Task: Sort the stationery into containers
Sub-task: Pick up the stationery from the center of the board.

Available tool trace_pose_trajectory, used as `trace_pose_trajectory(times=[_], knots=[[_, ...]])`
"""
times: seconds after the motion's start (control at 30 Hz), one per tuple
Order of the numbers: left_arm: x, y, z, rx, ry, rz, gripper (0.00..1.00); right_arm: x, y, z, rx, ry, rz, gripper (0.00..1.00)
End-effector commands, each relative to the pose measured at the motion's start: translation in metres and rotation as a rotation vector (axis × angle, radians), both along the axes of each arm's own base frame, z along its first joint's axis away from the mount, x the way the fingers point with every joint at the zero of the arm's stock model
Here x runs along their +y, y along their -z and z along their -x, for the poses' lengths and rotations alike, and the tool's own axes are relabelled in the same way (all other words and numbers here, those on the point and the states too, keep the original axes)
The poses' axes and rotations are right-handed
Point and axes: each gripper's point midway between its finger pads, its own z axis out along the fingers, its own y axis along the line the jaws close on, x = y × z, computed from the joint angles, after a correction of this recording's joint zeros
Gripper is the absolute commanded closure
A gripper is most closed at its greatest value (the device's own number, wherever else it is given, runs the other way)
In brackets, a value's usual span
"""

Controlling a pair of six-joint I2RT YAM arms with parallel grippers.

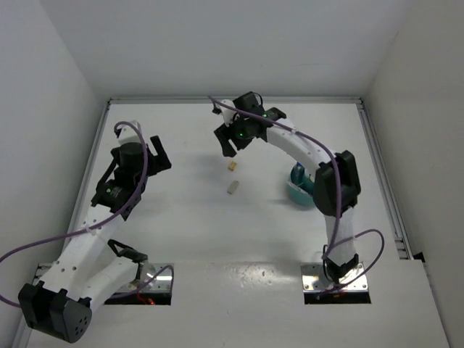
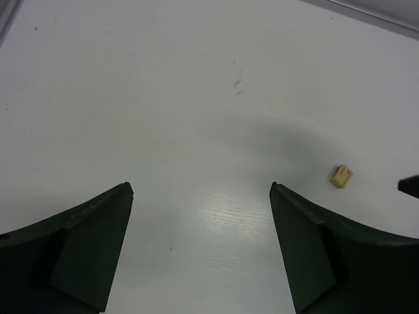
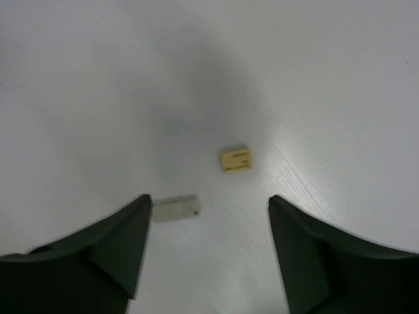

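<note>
Right tool [image 3: 209,201]: wide open, empty.
Yellow eraser [image 3: 236,159]: just ahead, centred between jaws, long axis jaw to jaw.
Nearer arm: right; left tool [image 2: 200,188] open, empty, well apart.

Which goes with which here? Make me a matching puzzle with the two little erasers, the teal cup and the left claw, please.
Things:
1. yellow eraser
2. grey eraser
3. teal cup
4. left gripper

Descriptions:
A. partly hidden by the right arm
B. open over bare table, holding nothing
C. the eraser nearer the arm bases
D. the eraser farther from the arm bases

Pairs: 1-D, 2-C, 3-A, 4-B.
</note>
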Motion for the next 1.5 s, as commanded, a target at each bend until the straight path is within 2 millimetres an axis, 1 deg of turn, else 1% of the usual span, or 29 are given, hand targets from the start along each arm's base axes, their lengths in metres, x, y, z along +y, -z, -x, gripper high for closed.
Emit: trace_pose_trajectory(times=[0.0,0.03,0.07,0.13,0.17,0.2,0.27,0.33,0.37,0.4,0.47,0.53,0.6,0.63,0.67,0.7,0.83,0.87,0.9,0.97,1.13,1.17,1.23,1.3,1.33,1.37,1.4,1.43,1.47], knots=[[0.013,0.000,0.001,-0.012,-0.073,-0.011,0.08,-0.019,0.001,-0.052,-0.051,0.263,0.091,0.21],[0.013,0.000,0.001,-0.012,-0.073,-0.011,0.08,-0.013,0.013,-0.062,-0.043,0.262,0.097,0.17],[0.014,0.002,0.002,-0.003,-0.073,-0.014,0.08,-0.008,0.018,-0.062,-0.060,0.216,0.120,0.15],[0.013,0.000,0.003,-0.009,-0.061,-0.016,0.08,-0.010,0.028,-0.068,-0.081,0.196,0.156,0.13],[0.011,0.004,0.004,0.001,-0.050,-0.014,0.08,-0.013,0.042,-0.070,-0.083,0.169,0.196,0.13],[0.009,0.002,0.005,-0.007,-0.041,-0.008,0.08,-0.011,0.044,-0.071,-0.086,0.147,0.200,0.13],[0.008,0.002,0.005,-0.005,-0.028,-0.012,0.08,-0.013,0.062,-0.069,-0.074,0.089,0.239,0.16],[0.007,0.004,0.007,-0.002,-0.020,-0.008,0.08,-0.011,0.066,-0.062,-0.054,0.042,0.237,0.19],[0.007,0.004,0.007,-0.002,-0.020,-0.008,0.08,-0.011,0.074,-0.059,-0.037,0.020,0.240,0.22],[0.006,0.002,0.008,-0.010,-0.011,-0.002,0.08,-0.008,0.082,-0.050,-0.010,-0.024,0.228,0.22],[0.006,0.002,0.008,-0.009,-0.008,-0.011,0.08,-0.003,0.082,-0.047,-0.003,-0.056,0.207,0.26],[0.006,0.002,0.008,-0.009,-0.008,-0.011,0.08,-0.004,0.092,-0.046,0.014,-0.058,0.217,0.26],[0.004,0.002,0.008,-0.008,0.001,-0.007,0.08,0.001,0.096,-0.044,0.017,-0.068,0.220,0.27],[0.004,0.002,0.008,-0.008,0.001,-0.007,0.08,0.003,0.092,-0.047,0.008,-0.067,0.214,0.27],[0.002,0.003,0.008,-0.006,0.012,-0.002,0.08,0.002,0.101,-0.042,0.036,-0.075,0.219,0.27],[0.002,0.005,0.007,0.002,0.012,-0.005,0.08,0.003,0.104,-0.041,0.050,-0.082,0.217,0.27],[0.000,0.005,0.007,0.003,0.020,-0.001,0.08,0.004,0.109,-0.039,0.062,-0.088,0.213,0.29],[0.000,0.005,0.007,0.003,0.020,-0.001,0.08,0.006,0.116,-0.036,0.069,-0.094,0.228,0.30],[0.000,0.005,0.007,0.003,0.020,-0.001,0.08,0.006,0.116,-0.036,0.069,-0.094,0.228,0.30],[0.000,0.005,0.007,0.003,0.020,-0.001,0.08,0.005,0.129,-0.034,0.090,-0.096,0.241,0.31],[-0.001,0.008,0.006,0.014,0.032,-0.008,0.08,0.005,0.133,-0.035,0.090,-0.083,0.245,0.36],[-0.003,0.006,0.005,0.007,0.042,-0.002,0.08,0.005,0.138,-0.033,0.103,-0.089,0.244,0.37],[-0.003,0.006,0.005,0.006,0.042,-0.002,0.08,0.005,0.139,-0.031,0.115,-0.094,0.241,0.40],[-0.005,0.007,0.005,0.007,0.050,0.002,0.08,0.007,0.139,-0.029,0.120,-0.099,0.233,0.46],[-0.005,0.007,0.005,0.007,0.050,0.002,0.08,0.005,0.144,-0.026,0.137,-0.101,0.243,0.56],[-0.005,0.009,0.005,0.016,0.050,0.000,0.08,0.005,0.144,-0.026,0.137,-0.101,0.243,0.62],[-0.007,0.009,0.005,0.017,0.059,0.003,0.08,0.004,0.137,-0.026,0.127,-0.108,0.243,0.69],[-0.007,0.009,0.005,0.017,0.059,0.004,0.08,-0.001,0.135,-0.024,0.131,-0.101,0.261,0.76],[-0.008,0.010,0.005,0.019,0.071,-0.001,0.08,0.000,0.116,-0.024,0.104,-0.099,0.244,0.89]])
